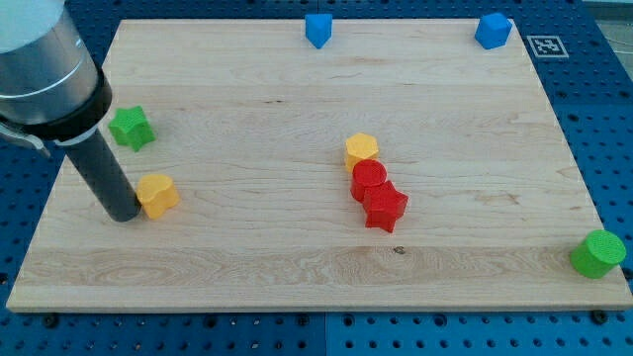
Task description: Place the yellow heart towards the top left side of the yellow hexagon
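Observation:
The yellow heart [157, 194] lies at the view's left side of the wooden board [297, 257]. The yellow hexagon [362, 149] lies near the middle, far to the heart's right and a little higher. My tip [126, 215] rests on the board just left of the yellow heart, touching or nearly touching its left side. The rod rises up and left toward the arm's grey body at the view's top left.
A red round block [370, 179] and a red star [386, 208] lie just below the hexagon, touching in a row. A green star [131, 128] lies above the heart. Two blue blocks [317, 29] [493, 30] sit at the top edge. A green cylinder [598, 253] sits at the bottom right.

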Tool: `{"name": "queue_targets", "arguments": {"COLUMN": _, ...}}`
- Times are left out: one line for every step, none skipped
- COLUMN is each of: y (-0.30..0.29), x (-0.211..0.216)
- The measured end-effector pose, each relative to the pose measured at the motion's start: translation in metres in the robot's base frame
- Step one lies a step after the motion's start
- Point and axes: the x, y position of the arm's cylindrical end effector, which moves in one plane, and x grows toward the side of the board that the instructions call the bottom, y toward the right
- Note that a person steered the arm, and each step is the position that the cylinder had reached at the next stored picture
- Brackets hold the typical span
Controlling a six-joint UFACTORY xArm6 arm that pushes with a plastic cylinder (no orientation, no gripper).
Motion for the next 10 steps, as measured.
{"name": "queue_targets", "arguments": {"y": 0.012, "x": 0.0}}
{"name": "queue_targets", "arguments": {"y": 0.012, "x": 0.0}}
{"name": "queue_targets", "arguments": {"y": 0.018, "x": 0.0}}
{"name": "queue_targets", "arguments": {"y": 0.024, "x": -0.01}}
{"name": "queue_targets", "arguments": {"y": 0.036, "x": -0.017}}
{"name": "queue_targets", "arguments": {"y": 0.056, "x": -0.017}}
{"name": "queue_targets", "arguments": {"y": 0.065, "x": -0.014}}
{"name": "queue_targets", "arguments": {"y": 0.074, "x": -0.034}}
{"name": "queue_targets", "arguments": {"y": 0.079, "x": -0.051}}
{"name": "queue_targets", "arguments": {"y": 0.085, "x": -0.062}}
